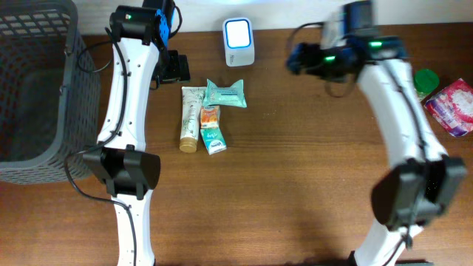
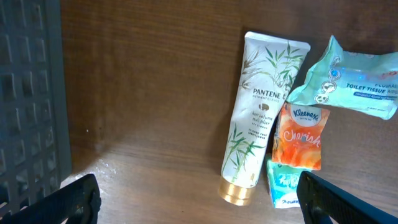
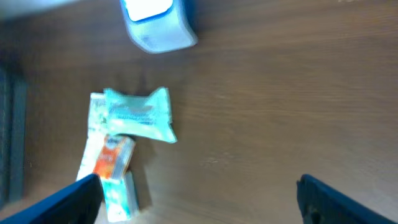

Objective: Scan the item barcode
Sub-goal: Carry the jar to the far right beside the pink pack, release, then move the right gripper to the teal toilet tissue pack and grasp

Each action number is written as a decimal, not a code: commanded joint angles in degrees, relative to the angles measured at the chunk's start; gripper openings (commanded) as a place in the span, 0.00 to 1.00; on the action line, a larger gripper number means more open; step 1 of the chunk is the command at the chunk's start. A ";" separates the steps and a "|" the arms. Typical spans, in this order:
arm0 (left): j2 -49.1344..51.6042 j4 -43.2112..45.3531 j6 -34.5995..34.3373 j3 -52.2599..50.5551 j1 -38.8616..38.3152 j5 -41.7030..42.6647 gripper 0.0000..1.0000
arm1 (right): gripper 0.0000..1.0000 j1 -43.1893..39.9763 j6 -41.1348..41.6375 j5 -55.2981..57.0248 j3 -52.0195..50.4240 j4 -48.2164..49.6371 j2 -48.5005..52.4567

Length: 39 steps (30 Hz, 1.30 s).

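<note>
- Toward the far-left part of the table (image 1: 295, 185), four items lie bunched: Pantene tube (image 1: 191, 118), teal tissue pack (image 1: 225, 94), orange Kleenex pack (image 1: 210, 116), small teal pack (image 1: 213, 140), each touching a neighbour.
- None is held; none is at the scanner (image 1: 239, 41), which stands at the far edge, just beyond the bunch, face lit.
- Empty, fingers spread wide: left gripper (image 1: 174, 68), hovering by the Pantene tube's far end, on its left.
- Also spread and empty: right gripper (image 1: 299, 58), right of the scanner, well apart from the bunch.
- Key relation: left arm is plainly nearer; the bunch lies just toward the robot and right of it.
- Pantene tube's long axis runs far-to-near, gold cap (image 2: 236, 193) at the near end; in the left wrist view it crosses the finger line, so a pinch across its width looks workable.
- Judgement: which item goes first is unclear; Pantene tube seems likeliest.
- Risk: teal tissue pack overlaps the orange Kleenex pack, may drag it.
</note>
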 commanded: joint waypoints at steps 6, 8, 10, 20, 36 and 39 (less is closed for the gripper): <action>-0.44 -0.09 0.70 -0.07 -0.04 -0.79 0.99 | 0.93 12.94 5.11 -0.70 -0.39 17.57 17.79; -0.44 -0.07 0.70 -0.07 -0.15 -0.79 0.99 | 0.92 14.29 8.74 -0.68 -0.39 21.42 20.04; -0.44 -0.07 0.70 -0.07 -0.20 -0.79 0.99 | 0.90 15.13 8.68 -0.24 -0.39 25.31 21.24; -0.44 -0.07 0.70 -0.07 -0.15 -0.81 0.99 | 0.67 18.53 2.64 12.33 -0.39 24.65 24.33; -0.44 -0.07 0.70 -0.07 -0.15 -0.81 0.99 | 0.73 18.60 -0.24 15.26 -0.35 -11.13 9.44; -0.44 -0.07 0.70 -0.07 -0.15 -0.81 0.99 | 0.72 19.02 1.33 3.69 -0.35 -5.38 9.51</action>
